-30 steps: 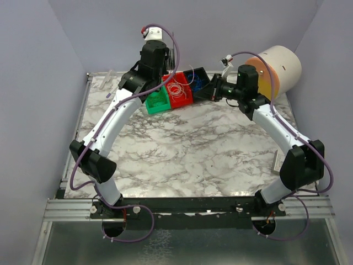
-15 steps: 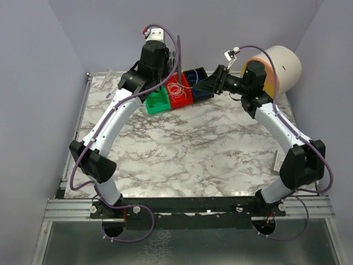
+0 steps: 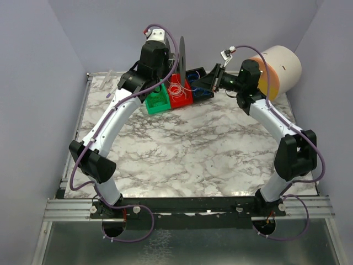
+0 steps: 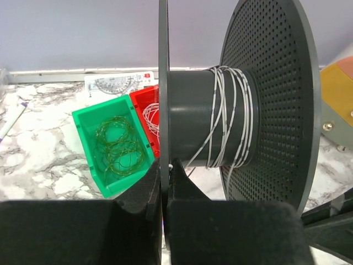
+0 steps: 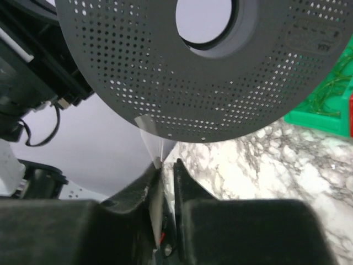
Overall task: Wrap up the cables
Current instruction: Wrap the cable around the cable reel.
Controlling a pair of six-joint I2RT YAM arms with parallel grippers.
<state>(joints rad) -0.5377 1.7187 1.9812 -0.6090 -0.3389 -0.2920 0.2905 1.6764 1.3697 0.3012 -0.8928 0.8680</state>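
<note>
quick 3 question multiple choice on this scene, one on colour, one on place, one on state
1. The cable wound on the spool hub is: A blue, B whitish, C green
2. The green cables lie: A in the green bin, B on the spool hub, C in the left gripper
3. The left gripper is: A wide open, B shut on the spool's flange, C shut on the green bin

Key:
1. B: the left wrist view shows the whitish cable circling the dark hub.
2. A: the loose green coils sit on that bin's floor.
3. B: its fingers pinch the thin near flange, with no gap showing.
</note>
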